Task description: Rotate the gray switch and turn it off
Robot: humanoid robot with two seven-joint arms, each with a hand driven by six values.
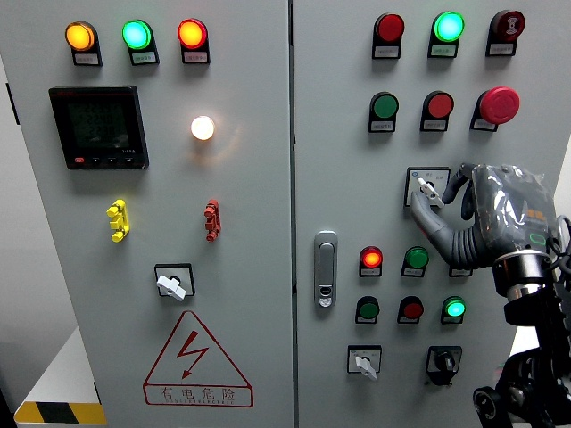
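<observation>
One robot hand, the right hand [451, 209], has its fingers pinched on the gray switch [427, 187], whose handle points to ten o'clock, so next comes the turn to off

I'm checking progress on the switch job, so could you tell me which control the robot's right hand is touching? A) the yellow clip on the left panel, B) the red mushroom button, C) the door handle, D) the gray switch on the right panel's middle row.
D: the right hand has its fingers on the gray switch.

Right hand [486, 214] raised (arm entering lower right), fingers curled.
</observation>
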